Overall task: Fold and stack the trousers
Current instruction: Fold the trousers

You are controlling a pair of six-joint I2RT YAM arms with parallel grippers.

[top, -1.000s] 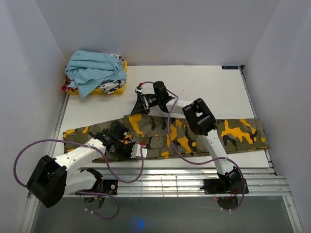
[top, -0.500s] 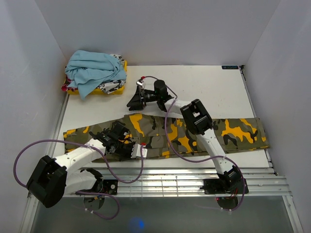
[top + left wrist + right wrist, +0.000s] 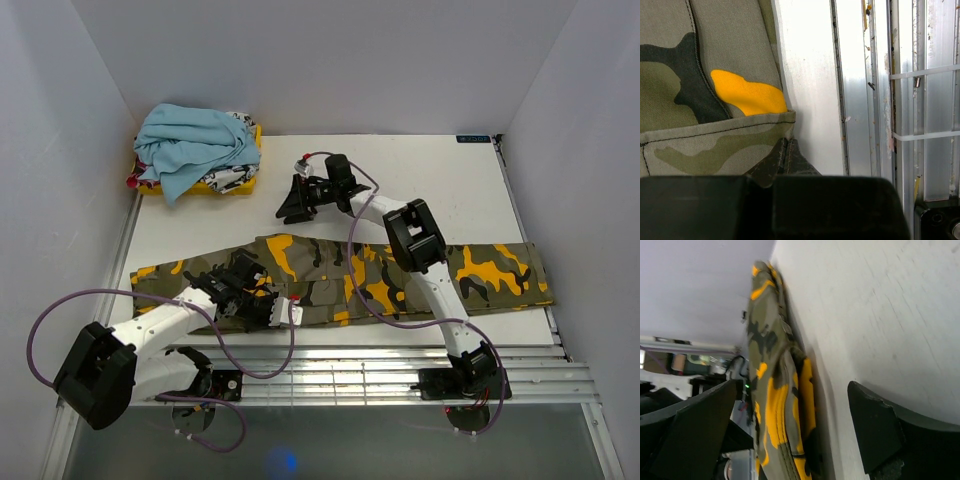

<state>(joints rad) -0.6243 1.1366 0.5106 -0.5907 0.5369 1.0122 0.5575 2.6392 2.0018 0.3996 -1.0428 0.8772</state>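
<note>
step: folding lengthwise | trousers lying flat across the table's near half | left gripper sitting shut at near hem, hold unclear | right gripper hanging wide open, empty, beyond far edge | advice: pinching far edge squarely, both arms lifting together

Trousers: camouflage print, olive-green ground with bright yellow-orange and black blotches. Lying flat in one long band, lengthwise across near half of counter, spanning almost from left edge to right edge. Left end narrower, middle widest, far edge bulging there. Near edge close to counter's front rail. Stitched seams and hemmed edge show up close. Fabric lies in stacked layers, low on counter.
</note>
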